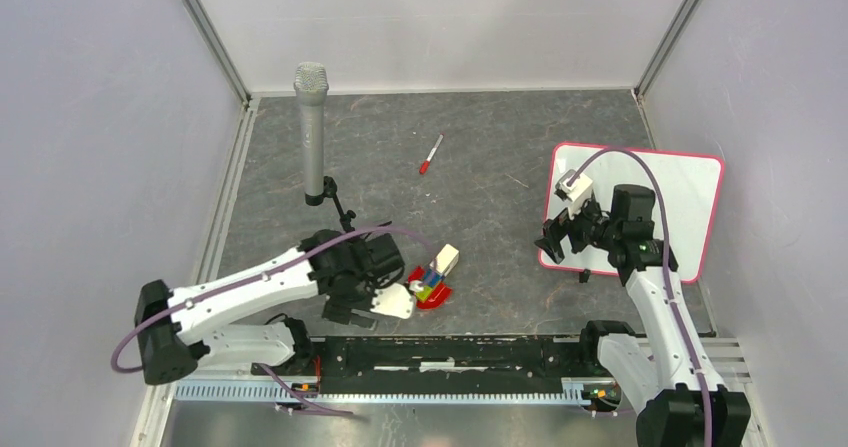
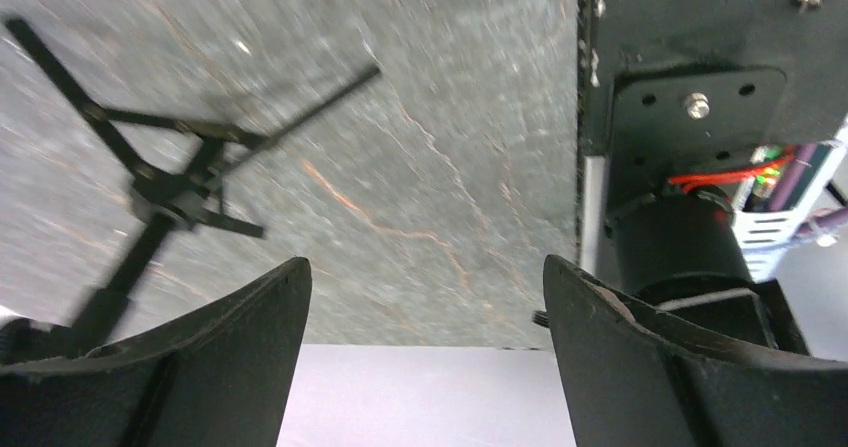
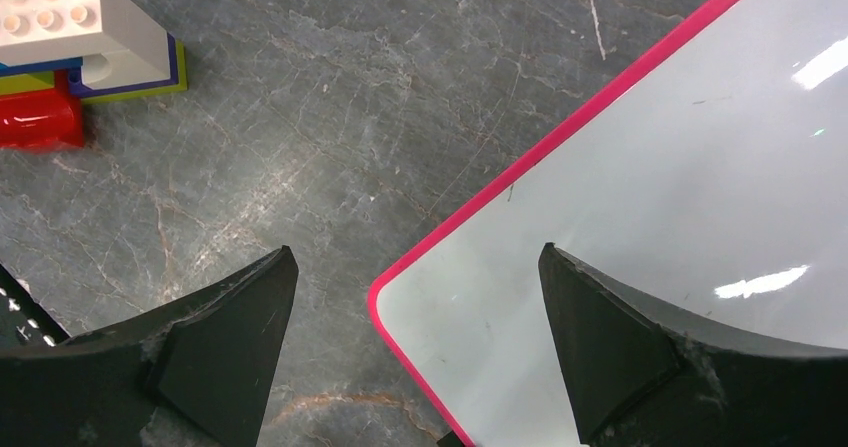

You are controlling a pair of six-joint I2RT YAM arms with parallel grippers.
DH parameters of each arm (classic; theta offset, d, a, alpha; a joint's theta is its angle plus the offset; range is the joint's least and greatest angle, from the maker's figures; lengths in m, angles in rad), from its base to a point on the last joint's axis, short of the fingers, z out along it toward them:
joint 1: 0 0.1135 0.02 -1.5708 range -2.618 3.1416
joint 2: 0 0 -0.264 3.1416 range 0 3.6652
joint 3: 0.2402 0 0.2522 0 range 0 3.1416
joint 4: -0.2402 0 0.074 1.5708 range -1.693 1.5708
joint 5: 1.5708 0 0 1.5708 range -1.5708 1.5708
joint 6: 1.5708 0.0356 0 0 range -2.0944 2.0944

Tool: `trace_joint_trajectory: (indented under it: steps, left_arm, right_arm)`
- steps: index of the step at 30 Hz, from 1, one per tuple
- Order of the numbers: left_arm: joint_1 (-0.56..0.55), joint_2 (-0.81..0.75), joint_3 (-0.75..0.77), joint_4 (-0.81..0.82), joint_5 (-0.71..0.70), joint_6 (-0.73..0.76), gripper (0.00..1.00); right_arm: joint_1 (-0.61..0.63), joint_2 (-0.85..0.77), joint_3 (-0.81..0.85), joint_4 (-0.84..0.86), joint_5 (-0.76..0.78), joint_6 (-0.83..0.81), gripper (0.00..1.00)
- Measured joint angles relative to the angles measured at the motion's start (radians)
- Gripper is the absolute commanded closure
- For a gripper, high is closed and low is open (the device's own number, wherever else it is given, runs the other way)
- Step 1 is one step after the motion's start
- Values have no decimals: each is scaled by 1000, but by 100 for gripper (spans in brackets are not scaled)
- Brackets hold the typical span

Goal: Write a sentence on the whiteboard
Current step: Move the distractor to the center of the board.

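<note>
The whiteboard [image 1: 680,202] lies flat at the right of the table, glossy white with a red-pink border. Its rounded near corner [image 3: 600,227] shows in the right wrist view. My right gripper [image 1: 555,239] hovers over that corner, open and empty [image 3: 415,252], with the border running between its fingers. A white marker with a red cap [image 1: 431,154] lies on the table at center back, far from both grippers. My left gripper [image 1: 340,312] is raised near the front rail, open and empty [image 2: 425,272].
A grey microphone [image 1: 312,127] stands on a small black tripod [image 2: 165,192] at the back left. A stack of coloured toy bricks [image 1: 435,277] sits near the left wrist, also in the right wrist view [image 3: 70,57]. The black rail [image 1: 450,357] runs along the front.
</note>
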Motion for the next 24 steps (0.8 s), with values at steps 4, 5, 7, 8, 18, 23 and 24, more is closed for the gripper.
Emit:
trace_joint_trajectory:
  steps: [4,5,7,8,18,23,24]
  left_arm:
    - [-127,108,58,79,-46,2,14]
    - [-156,128,61,98,-66,3,15]
    - [-200,162,61,132,-101,10,16]
    - [-216,175,60,153,-121,18,17]
    - [-164,277,5,341,-251,112,19]
    - [-25,283,-32,388,-246,196,18]
    - [-4,284,-42,396,-245,215,18]
  right_arm:
    - [0,-16,-31,5,3,-11,3]
    - [0,-23,-40,10,4,-14,3]
    - [0,-32,-59,24,4,-15,3]
    - [0,-40,-65,26,5,-15,3]
    - [0,-59,-105,63,21,-14,3]
    - [0,-59,-109,75,22,-14,3]
    - [0,-58,-109,78,22,-14,3]
